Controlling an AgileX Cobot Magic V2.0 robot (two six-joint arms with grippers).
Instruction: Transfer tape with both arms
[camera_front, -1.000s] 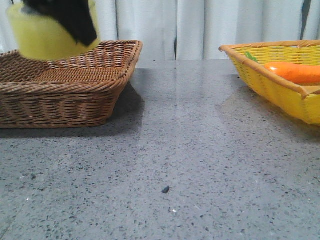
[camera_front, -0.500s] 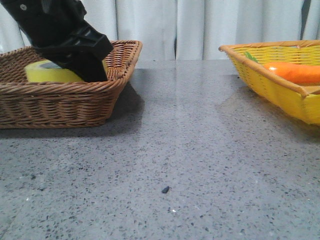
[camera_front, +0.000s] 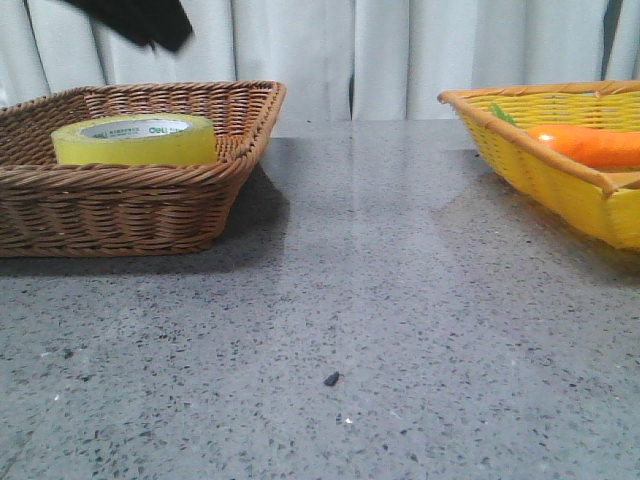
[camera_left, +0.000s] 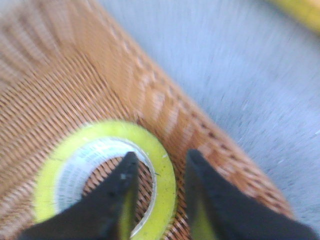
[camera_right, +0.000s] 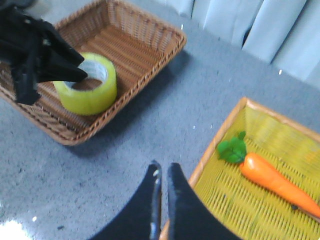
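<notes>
The tape (camera_front: 133, 140), a wide yellow roll with a white core, lies flat in the brown wicker basket (camera_front: 120, 205) at the left. It also shows in the left wrist view (camera_left: 165, 175) and the right wrist view (camera_right: 92, 90). My left gripper (camera_front: 150, 22) is open and empty, up above the basket and clear of the tape. In the left wrist view the left gripper (camera_left: 161, 154) hangs over the roll's rim, blurred. My right gripper (camera_right: 162, 167) is shut and empty, above the grey table beside the yellow basket (camera_right: 220, 195).
The yellow basket (camera_front: 540, 170) at the right holds an orange carrot (camera_front: 590, 145) with green leaves (camera_right: 231, 149). A small dark speck (camera_front: 331, 379) lies on the grey stone table (camera_front: 380, 300) between the baskets. White curtains hang behind.
The left gripper carried the tape down into the brown basket, let it go, and has risen away. The tape now rests in the basket.
</notes>
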